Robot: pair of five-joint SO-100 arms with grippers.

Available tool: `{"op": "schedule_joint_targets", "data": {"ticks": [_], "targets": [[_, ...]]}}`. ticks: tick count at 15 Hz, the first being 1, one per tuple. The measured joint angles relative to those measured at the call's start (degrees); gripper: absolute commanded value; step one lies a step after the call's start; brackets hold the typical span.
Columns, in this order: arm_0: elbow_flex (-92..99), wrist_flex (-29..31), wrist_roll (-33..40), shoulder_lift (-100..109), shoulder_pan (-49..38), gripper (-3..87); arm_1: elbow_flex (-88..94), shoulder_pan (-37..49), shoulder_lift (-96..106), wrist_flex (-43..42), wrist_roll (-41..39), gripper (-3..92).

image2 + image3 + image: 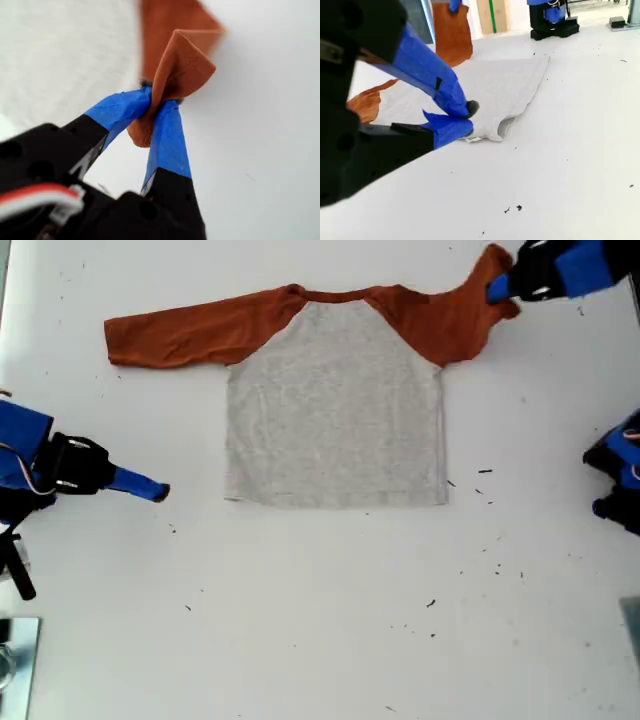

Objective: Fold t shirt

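Blue tape covers the fingers of my second gripper, which sits at the exterior view's left, low over the white table and apart from the shirt's lower corner. Its jaws are nearly closed and hold nothing; nothing lies between it and the hem. The t shirt lies flat in the upper middle of the exterior view, grey body spread, one rust sleeve stretched toward that view's left. The other sleeve is bunched and lifted toward that view's upper right, where my first gripper is pinched tight on its cuff. Small dark specks dot the table beside the hem. A blue arm base stands at the exterior view's right edge.
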Motion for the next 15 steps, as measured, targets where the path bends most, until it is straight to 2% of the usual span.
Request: {"op": "schedule_joint_targets", "data": {"ticks": [1, 2, 3, 5, 6, 7, 9, 11, 12, 13, 15], "targets": [[0.00, 0.00, 0.00, 0.00, 0.00, -0.3, -2.46, -8.79, -1.14, -1.67, 4.66, 6.2], [0.00, 0.00, 0.00, 0.00, -0.18, -0.3, -5.19, -17.23, -4.92, -4.92, 8.88, 18.4], [0.00, 0.00, 0.00, 0.00, -0.35, -0.3, -9.58, -24.52, -10.46, -7.47, 11.95, 21.8], [0.00, 0.00, 0.00, 0.00, -0.18, -0.2, -21.88, -34.63, -21.71, -10.37, 13.80, 21.8], [0.00, 0.00, 0.00, 0.00, -0.44, -0.2, -25.93, -35.86, -23.03, -10.02, 13.71, 21.8], [0.00, 0.00, 0.00, 0.00, -0.35, -0.2, -27.33, -34.80, -22.06, -8.44, 14.41, 21.8], [0.00, 0.00, 0.00, 0.00, -0.44, 0.2, -15.73, -29.97, -11.25, -7.56, 15.73, 21.7], [0.00, 0.00, 0.00, 0.00, -0.79, -0.2, 8.96, -19.78, 10.37, -7.03, 17.58, 4.9], [0.00, 0.00, 0.26, 0.00, -0.97, 3.2, 21.53, -17.23, 21.45, -4.66, 18.19, 3.8], [0.00, 0.00, 0.97, 0.00, -1.05, -0.2, 33.31, -16.79, 32.17, -1.76, 19.51, 3.6], [0.00, 0.00, 0.53, 0.00, -2.20, -0.3, 50.98, -18.46, 48.78, 2.90, 23.55, 3.5]]}}
